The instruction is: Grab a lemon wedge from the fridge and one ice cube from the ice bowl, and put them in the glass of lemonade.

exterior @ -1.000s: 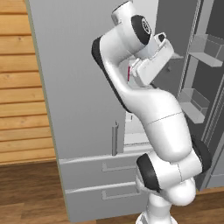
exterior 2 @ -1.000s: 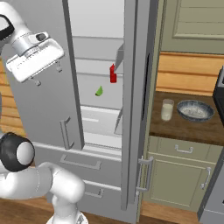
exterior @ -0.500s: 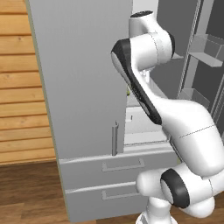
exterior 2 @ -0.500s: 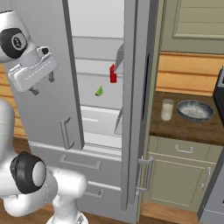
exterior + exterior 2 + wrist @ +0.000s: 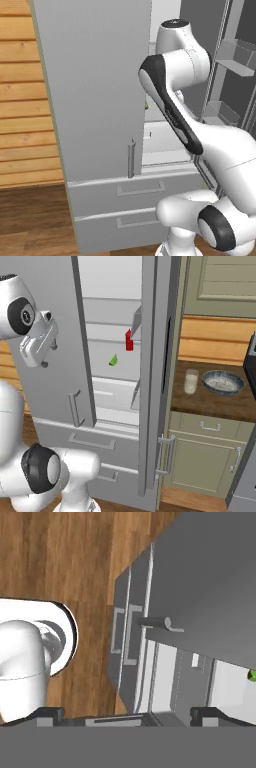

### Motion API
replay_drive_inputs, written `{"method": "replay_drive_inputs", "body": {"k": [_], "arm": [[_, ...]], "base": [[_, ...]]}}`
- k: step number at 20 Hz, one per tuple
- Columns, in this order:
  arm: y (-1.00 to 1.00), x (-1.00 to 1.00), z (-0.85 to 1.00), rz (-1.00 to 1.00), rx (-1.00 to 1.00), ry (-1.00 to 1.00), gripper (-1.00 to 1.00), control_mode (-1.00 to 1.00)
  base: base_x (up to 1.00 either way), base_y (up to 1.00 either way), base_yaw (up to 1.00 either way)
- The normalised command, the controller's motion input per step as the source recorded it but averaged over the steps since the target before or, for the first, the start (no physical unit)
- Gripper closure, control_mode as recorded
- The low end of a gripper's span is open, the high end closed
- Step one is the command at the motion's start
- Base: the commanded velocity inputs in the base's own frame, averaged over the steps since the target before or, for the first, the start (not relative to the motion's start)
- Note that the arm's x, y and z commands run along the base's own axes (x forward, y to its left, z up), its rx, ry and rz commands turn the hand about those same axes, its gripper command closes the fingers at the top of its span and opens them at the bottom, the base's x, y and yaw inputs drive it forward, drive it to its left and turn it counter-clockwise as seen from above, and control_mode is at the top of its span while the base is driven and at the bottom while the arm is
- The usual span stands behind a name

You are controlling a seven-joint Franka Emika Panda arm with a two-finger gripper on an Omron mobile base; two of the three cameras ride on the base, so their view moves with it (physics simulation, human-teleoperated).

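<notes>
Right base view — the released hand (image 5: pixel 42 351) has swung down beside the tall grey fridge (image 5: pixel 55 316), nearer the tiny yellow-green lemon wedge (image 5: pixel 113 360) — fetching begins.

Glossy white rounded arm (image 5: pixel 200 145) links at frame left, with dark grey joint bands, black circular end caps and a pale grey boxy hand (image 5: pixel 37 346).
</notes>
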Motion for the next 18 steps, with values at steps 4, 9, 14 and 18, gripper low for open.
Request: {"method": "replay_drive_inputs", "body": {"k": [4,9,14,18], "arm": [[0.03,-0.02,-0.59,0.06,-0.01,-0.22,-1.0,-1.0],[0.15,0.01,-0.03,0.48,-0.27,0.31,-1.0,-1.0],[0.3,-0.05,0.06,0.63,-0.39,0.45,-1.0,-1.0],[0.13,-0.18,0.0,0.48,-0.39,0.42,-1.0,-1.0]], "base": [[0.0,0.0,0.0],[0.0,0.0,0.0],[0.0,0.0,0.0],[0.0,0.0,0.0]]}}
